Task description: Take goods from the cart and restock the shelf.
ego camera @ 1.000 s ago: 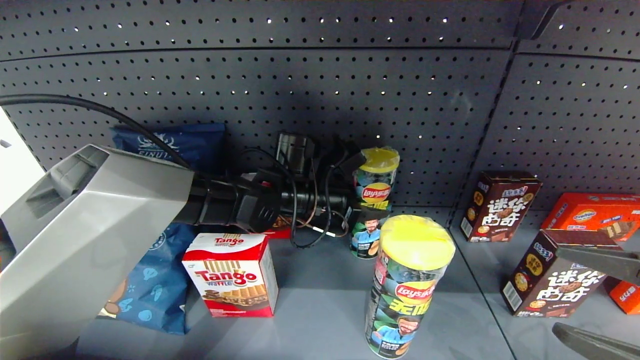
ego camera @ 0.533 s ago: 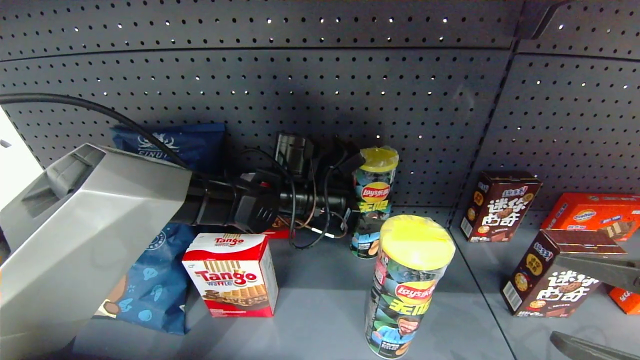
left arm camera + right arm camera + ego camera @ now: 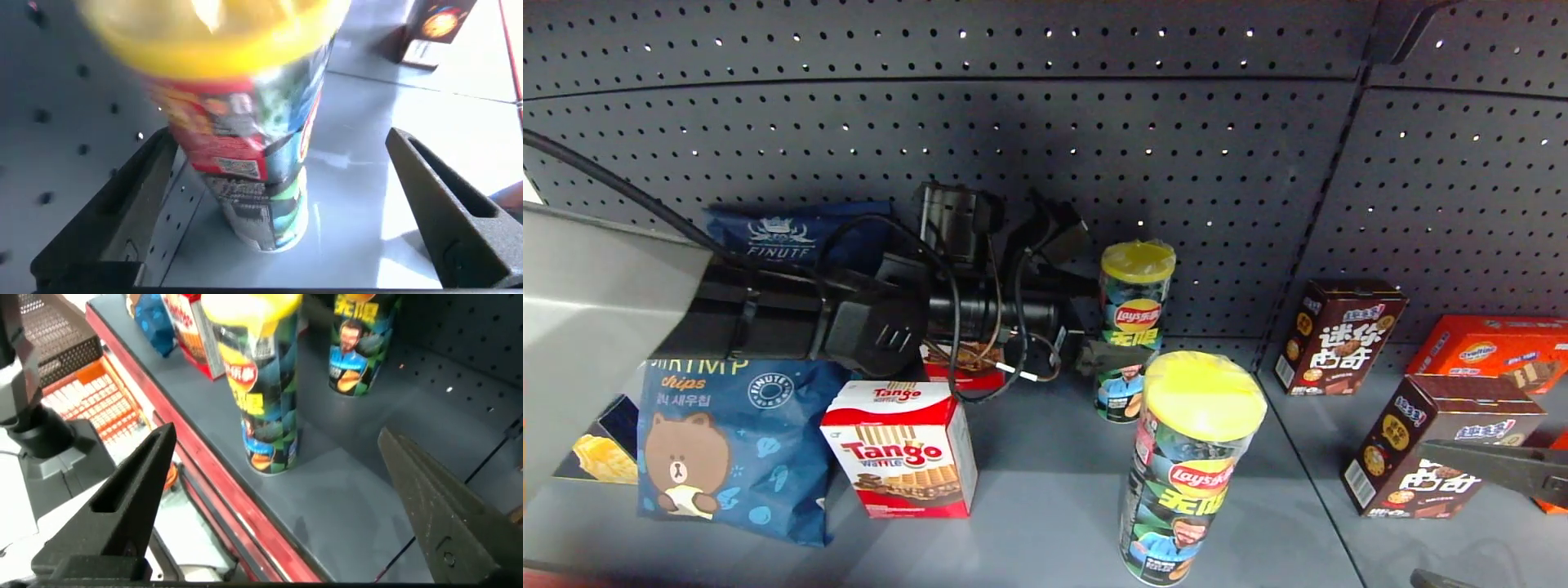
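Rear chip can [image 3: 1135,327]: upright on the shelf [image 3: 1045,490] near the back panel, at 11 o'clock of the front chip can [image 3: 1188,465]; judged already placed.
Left gripper [image 3: 278,139]: jaws spread wide, straddling the rear chip can, gripping nothing.
Right gripper [image 3: 278,437]: jaws wide, empty, at 4 o'clock of the front chip can.
Neighbours: wafer box [image 3: 898,449] at 9 o'clock; brown biscuit boxes [image 3: 1339,335] at 2 to 3 o'clock.
Risk: a skewed pull-back could let a jaw clip the tall, narrow rear chip can and topple it onto the front chip can.
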You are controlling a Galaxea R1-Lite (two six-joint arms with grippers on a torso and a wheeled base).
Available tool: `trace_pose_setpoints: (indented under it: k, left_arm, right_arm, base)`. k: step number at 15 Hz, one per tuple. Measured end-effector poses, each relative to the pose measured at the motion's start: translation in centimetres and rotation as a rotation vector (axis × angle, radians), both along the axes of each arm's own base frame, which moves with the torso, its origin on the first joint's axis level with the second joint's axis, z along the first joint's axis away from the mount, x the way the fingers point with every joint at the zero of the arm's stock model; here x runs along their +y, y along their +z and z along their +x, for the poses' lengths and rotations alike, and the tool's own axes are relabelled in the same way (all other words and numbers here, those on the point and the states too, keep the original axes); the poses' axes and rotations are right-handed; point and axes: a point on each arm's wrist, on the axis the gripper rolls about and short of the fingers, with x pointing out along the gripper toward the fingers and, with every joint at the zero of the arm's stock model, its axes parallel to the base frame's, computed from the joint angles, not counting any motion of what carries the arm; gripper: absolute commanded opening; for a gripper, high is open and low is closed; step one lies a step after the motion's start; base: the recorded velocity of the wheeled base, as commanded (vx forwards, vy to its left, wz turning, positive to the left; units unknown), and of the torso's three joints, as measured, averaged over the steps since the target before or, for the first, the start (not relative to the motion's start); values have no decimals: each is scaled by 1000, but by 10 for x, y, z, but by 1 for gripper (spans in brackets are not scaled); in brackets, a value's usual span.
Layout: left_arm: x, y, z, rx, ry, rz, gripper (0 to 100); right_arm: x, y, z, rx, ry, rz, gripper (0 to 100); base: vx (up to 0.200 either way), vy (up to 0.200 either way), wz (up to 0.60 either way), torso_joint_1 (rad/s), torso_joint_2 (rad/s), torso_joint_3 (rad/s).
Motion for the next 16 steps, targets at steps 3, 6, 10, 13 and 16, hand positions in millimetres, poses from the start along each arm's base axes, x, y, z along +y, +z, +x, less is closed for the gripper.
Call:
trace_pose_setpoints:
  k: [3, 6, 10, 13, 16]
  left_arm:
    - [10, 23, -16, -35, 5, -23, 100]
    - [21, 45, -33, -69, 10, -46, 100]
    - [44, 71, -64, -107, 28, -73, 100]
    - [68, 80, -94, -107, 60, -85, 100]
    - [94, 84, -125, -116, 113, -90, 100]
  right_arm:
    - [-1, -9, -1, 32, -2, -11, 100]
    - [-2, -15, -2, 57, -4, -10, 100]
    - [1, -10, 1, 51, -9, -11, 100]
    - [6, -6, 4, 53, 10, -15, 100]
    - [12, 0, 9, 50, 12, -17, 100]
  base:
    - [0, 0, 0, 0, 0, 0]
    - [0, 0, 0, 0, 0, 0]
    - [0, 0, 0, 0, 0, 0]
    - [0, 0, 0, 0, 0, 0]
    - [0, 0, 0, 0, 0, 0]
